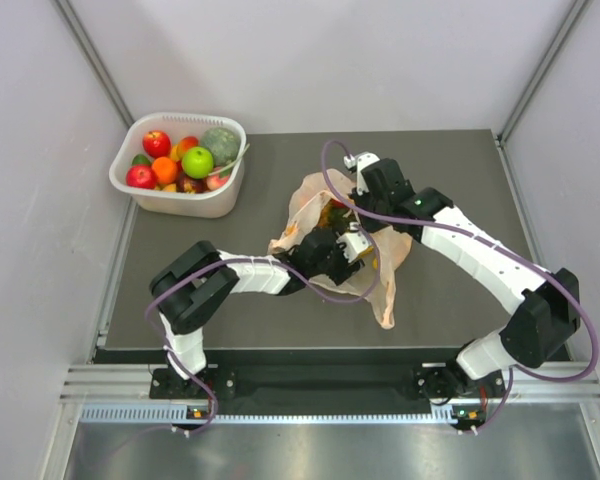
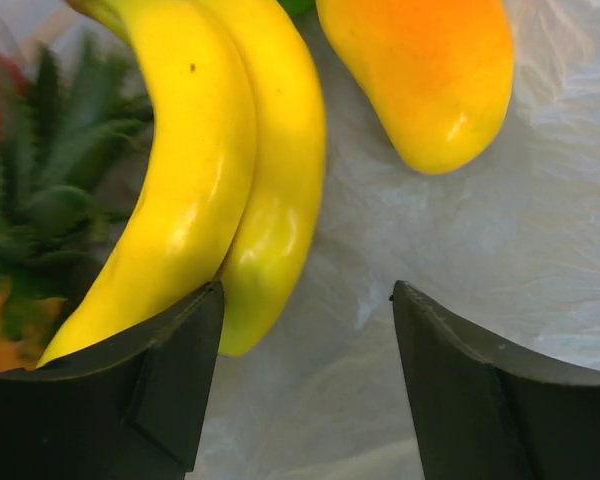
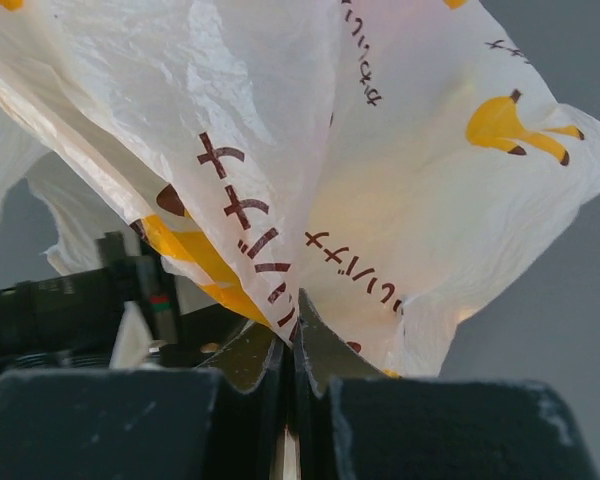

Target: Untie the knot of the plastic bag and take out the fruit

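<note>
The plastic bag [image 3: 430, 200] gapes open, the right gripper [image 3: 292, 330] pinching its film. The left gripper [image 2: 308, 300], spread, hovers over the bananas [image 2: 210, 150]; nothing is out yet.

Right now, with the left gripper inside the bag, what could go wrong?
The open left gripper has mostly bare film between its jaws, the bananas off to one side, so closing may pinch the plastic bag instead. The right gripper pinches only a thin fold of film, which could slip or tear.

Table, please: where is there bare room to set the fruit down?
Bare table between the tub and the bag, and the far right corner. Crowded mid-table, where the left arm and right arm meet at the bag.
</note>
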You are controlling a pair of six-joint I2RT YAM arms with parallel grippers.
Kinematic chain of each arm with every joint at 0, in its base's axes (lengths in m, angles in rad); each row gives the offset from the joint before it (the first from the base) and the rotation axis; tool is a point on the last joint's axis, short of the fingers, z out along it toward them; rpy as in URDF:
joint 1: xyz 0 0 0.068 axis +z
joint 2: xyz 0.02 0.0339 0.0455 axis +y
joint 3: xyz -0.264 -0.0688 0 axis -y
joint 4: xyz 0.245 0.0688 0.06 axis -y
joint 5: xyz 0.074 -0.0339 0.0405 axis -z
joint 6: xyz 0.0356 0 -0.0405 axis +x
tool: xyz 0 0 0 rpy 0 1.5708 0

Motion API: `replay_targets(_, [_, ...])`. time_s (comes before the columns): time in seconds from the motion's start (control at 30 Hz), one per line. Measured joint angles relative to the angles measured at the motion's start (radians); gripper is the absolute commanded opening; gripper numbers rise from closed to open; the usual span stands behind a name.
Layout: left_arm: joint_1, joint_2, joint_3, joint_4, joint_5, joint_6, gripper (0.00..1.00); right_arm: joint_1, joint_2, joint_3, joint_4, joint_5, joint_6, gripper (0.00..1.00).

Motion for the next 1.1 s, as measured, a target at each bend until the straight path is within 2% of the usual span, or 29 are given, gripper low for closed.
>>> replay_targets(0.03, [0.000,0.010,0.003,-0.001,0.001,0.001,0.66,0.000,0.000,0.000,0.002,-0.002,0.002,0.00])
replay_targets(0.07, [-0.001,0.022,0.009,0.000,0.001,0.006,0.54,0.001,0.000,0.000,0.006,-0.013,0.005,0.00])
replay_targets(0.17, [-0.001,0.034,0.028,0.005,0.006,0.006,0.30,0.004,-0.001,0.000,0.018,-0.024,0.005,0.00])
replay_targets(0.2, [0.000,0.034,0.029,0.004,0.005,0.006,0.19,0.003,-0.002,0.000,0.024,-0.024,0.005,0.00])
replay_targets(0.3, [0.000,0.025,0.032,-0.007,0.005,-0.006,0.00,0.002,-0.003,0.000,0.034,-0.024,0.005,0.00])
replay_targets(0.5, [-0.026,-0.069,0.032,-0.175,0.006,-0.050,0.00,0.002,-0.004,0.000,0.033,-0.039,0.016,0.00])
replay_targets(0.7, [-0.052,-0.190,0.082,-0.484,0.035,-0.141,0.00,0.003,0.001,0.031,0.017,-0.066,0.029,0.00])
replay_targets(0.87, [-0.082,-0.382,0.080,-0.631,0.045,-0.199,0.00,0.000,0.054,0.093,0.019,-0.073,0.045,0.00])
replay_targets(0.9, [-0.090,-0.431,0.071,-0.635,0.040,-0.203,0.03,0.000,0.065,0.098,0.018,-0.074,0.049,0.00])
replay_targets(0.93, [-0.096,-0.479,0.060,-0.630,0.034,-0.203,0.12,0.000,0.075,0.100,0.018,-0.077,0.051,0.00])
replay_targets(0.97, [-0.098,-0.520,0.043,-0.612,0.027,-0.201,0.34,0.000,0.081,0.101,0.016,-0.080,0.055,0.00])
replay_targets(1.0, [-0.098,-0.550,0.029,-0.600,0.021,-0.198,0.44,0.000,0.085,0.101,0.013,-0.082,0.058,0.00])
replay_targets(1.07, [-0.098,-0.579,0.000,-0.567,-0.001,-0.211,0.55,0.000,0.087,0.101,0.011,-0.085,0.061,0.00])
replay_targets(1.1, [-0.097,-0.574,-0.008,-0.549,-0.012,-0.217,0.57,0.000,0.087,0.101,0.012,-0.086,0.063,0.00])
